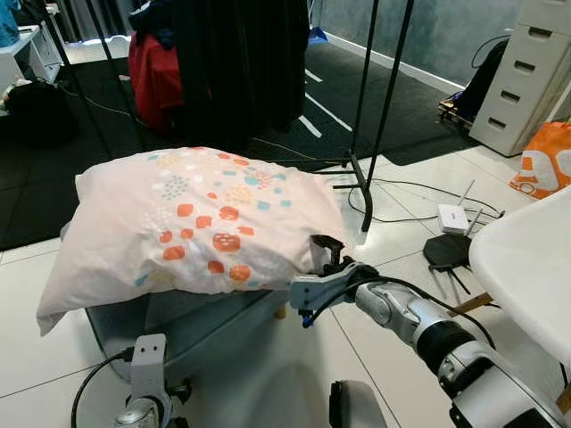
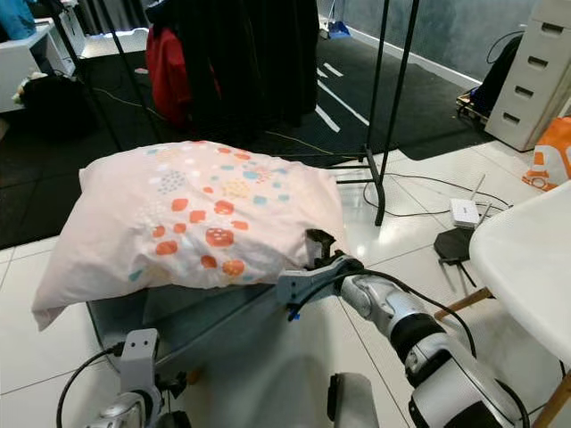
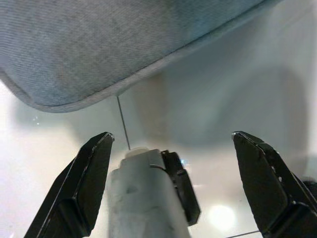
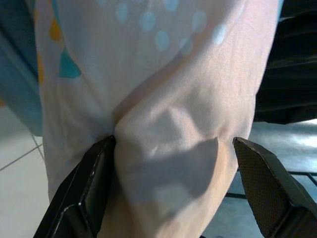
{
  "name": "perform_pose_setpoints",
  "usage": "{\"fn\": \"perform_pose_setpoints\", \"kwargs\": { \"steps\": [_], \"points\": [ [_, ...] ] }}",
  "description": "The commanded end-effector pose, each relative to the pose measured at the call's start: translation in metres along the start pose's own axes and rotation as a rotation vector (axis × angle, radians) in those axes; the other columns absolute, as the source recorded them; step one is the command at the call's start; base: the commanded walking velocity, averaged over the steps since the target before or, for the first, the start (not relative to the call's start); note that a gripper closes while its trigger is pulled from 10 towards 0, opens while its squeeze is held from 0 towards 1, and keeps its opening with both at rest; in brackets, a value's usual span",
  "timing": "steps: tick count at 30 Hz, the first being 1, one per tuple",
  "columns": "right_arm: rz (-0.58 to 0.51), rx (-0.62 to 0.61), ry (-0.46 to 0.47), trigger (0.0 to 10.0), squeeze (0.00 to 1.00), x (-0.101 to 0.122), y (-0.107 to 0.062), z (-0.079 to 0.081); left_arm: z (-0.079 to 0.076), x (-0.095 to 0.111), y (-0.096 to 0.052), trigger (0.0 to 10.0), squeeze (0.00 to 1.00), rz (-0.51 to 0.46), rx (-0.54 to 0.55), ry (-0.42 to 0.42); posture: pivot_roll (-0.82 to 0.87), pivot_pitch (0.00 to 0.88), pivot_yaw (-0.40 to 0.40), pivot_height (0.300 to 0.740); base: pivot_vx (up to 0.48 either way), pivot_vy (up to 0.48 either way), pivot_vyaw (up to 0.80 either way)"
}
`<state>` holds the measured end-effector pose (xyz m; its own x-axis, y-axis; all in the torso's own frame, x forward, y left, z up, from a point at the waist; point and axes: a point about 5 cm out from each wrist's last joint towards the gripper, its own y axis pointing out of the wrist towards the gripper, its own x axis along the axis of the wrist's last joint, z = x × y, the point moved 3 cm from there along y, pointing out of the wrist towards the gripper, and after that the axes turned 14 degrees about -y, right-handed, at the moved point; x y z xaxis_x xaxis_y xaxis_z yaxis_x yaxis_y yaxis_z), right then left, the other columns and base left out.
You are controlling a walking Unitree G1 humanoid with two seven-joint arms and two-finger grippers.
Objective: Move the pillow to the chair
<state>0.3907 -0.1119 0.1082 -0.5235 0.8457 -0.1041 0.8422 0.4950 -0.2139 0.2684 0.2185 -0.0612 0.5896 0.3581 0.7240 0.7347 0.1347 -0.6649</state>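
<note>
A pale pink pillow (image 1: 196,223) with orange and blue dots lies on the grey upholstered chair seat (image 1: 178,323). My right gripper (image 1: 326,254) is at the pillow's near right corner. In the right wrist view, this gripper (image 4: 174,141) is open, with the bunched corner of the pillow (image 4: 163,99) between its fingers. One finger touches the cloth and the other stands apart from it. My left arm (image 1: 147,370) is low in front of the chair. The left gripper (image 3: 172,135) is open with nothing in it, below the grey seat's edge (image 3: 124,44) and above the white floor.
A black clothes rack (image 1: 370,107) with dark garments stands behind the chair, and its foot and cables lie on the tiles to the right. A white router (image 1: 453,218) and a black disc are on the floor. A white table edge (image 1: 526,259) is close on my right. White drawers (image 1: 526,71) stand far right.
</note>
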Motion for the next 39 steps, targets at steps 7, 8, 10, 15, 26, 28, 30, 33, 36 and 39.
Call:
{"fn": "perform_pose_setpoints", "kwargs": {
  "steps": [7,8,10,15,26,28,30,33,36,39],
  "points": [
    [-0.010,-0.069,0.072,10.0,0.00,0.004,0.007,-0.014,0.026,0.002,-0.004,10.0,0.00,-0.010,0.027,0.009,-0.11,0.139,0.007,0.435,0.000,0.000,0.00],
    [-0.014,-0.073,0.102,10.0,0.00,0.005,0.007,-0.014,0.027,0.002,-0.004,10.0,0.00,-0.011,0.028,0.008,-0.11,0.139,0.007,0.435,0.000,0.000,0.00],
    [-0.034,-0.071,0.160,10.0,0.00,0.009,0.008,-0.015,0.030,0.002,-0.005,10.0,0.00,-0.013,0.032,0.008,-0.11,0.143,0.004,0.435,0.000,0.000,0.00],
    [-0.046,-0.061,0.141,10.0,0.00,0.012,0.009,-0.014,0.034,0.005,-0.006,10.0,0.00,-0.034,0.043,0.009,-0.11,0.146,0.001,0.435,0.000,0.000,0.00],
    [-0.056,-0.031,0.100,0.0,0.00,0.003,0.008,-0.019,0.032,0.014,-0.005,10.0,0.00,-0.067,0.035,0.009,-0.11,0.142,-0.003,0.435,0.000,0.000,0.00],
    [-0.055,-0.028,0.097,0.0,0.00,0.002,0.008,-0.019,0.031,0.015,-0.004,10.0,0.00,-0.070,0.034,0.009,-0.11,0.138,-0.003,0.435,0.000,0.000,0.00],
    [-0.054,-0.026,0.096,0.0,0.00,0.002,0.008,-0.019,0.030,0.016,-0.004,10.0,0.00,-0.072,0.032,0.009,-0.11,0.138,-0.003,0.435,0.000,0.000,0.00],
    [-0.042,-0.028,0.101,0.0,0.00,-0.001,0.007,-0.019,0.029,0.016,-0.004,10.0,0.00,-0.074,0.030,0.010,-0.12,0.130,-0.005,0.435,0.000,0.000,0.00],
    [0.000,-0.057,0.150,0.0,0.00,-0.010,0.006,-0.025,0.027,0.018,-0.003,10.0,0.00,-0.080,0.026,0.012,-0.12,0.117,-0.009,0.435,0.000,0.000,0.00],
    [0.053,-0.116,0.246,0.0,0.00,-0.021,0.005,-0.037,0.025,0.021,-0.003,10.0,0.00,-0.089,0.023,0.010,-0.12,0.103,-0.013,0.435,0.000,0.000,0.00]
  ]
}}
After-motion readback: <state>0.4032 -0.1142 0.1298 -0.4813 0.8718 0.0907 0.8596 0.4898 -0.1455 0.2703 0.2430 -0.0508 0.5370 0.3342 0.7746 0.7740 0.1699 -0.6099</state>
